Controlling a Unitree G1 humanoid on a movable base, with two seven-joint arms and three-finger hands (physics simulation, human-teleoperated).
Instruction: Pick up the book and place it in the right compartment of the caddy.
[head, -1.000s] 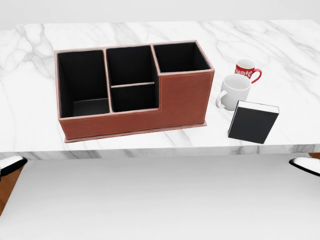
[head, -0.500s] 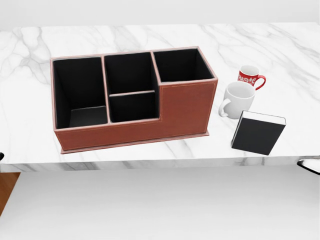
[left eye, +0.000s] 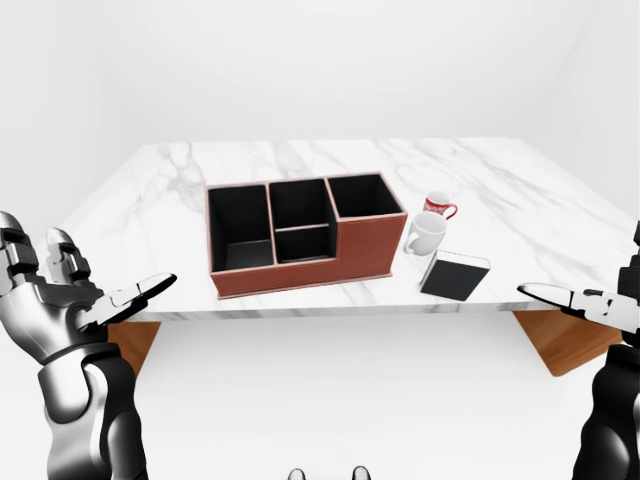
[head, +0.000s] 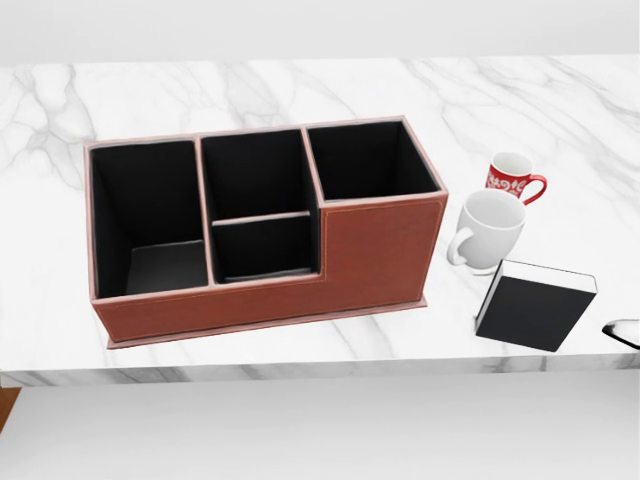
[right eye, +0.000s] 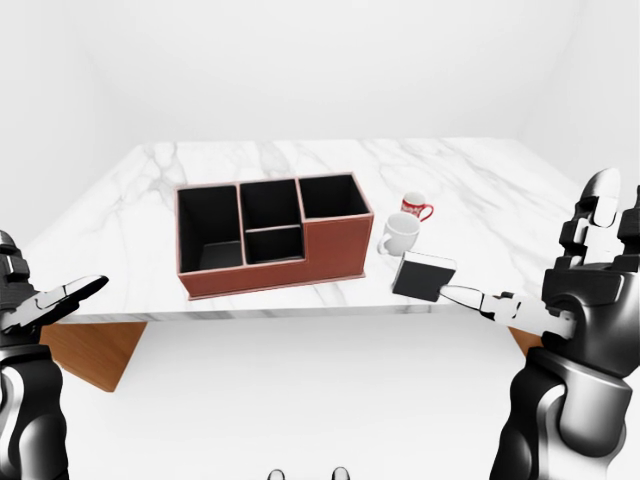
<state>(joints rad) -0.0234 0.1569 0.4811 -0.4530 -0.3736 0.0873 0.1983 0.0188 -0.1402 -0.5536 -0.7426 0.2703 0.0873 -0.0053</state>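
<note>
Standing upright near the table's (head: 300, 350) near-right edge, just right of the caddy (head: 270, 225) and beside a white mug (head: 487, 232), the book (head: 535, 305) looks stiff, light, smooth-covered; pinching across its edges seems wisest. Both the left hand (left eye: 60, 295) and right hand (right eye: 590, 280) hang open, empty.

left hand (left eye: 60, 295) raised, fingers spread, right hand (right eye: 580, 290) apparently likewise

Camera moved closer, caddy (head: 270, 230) and book (head: 535, 305) larger, lower in head view
</note>
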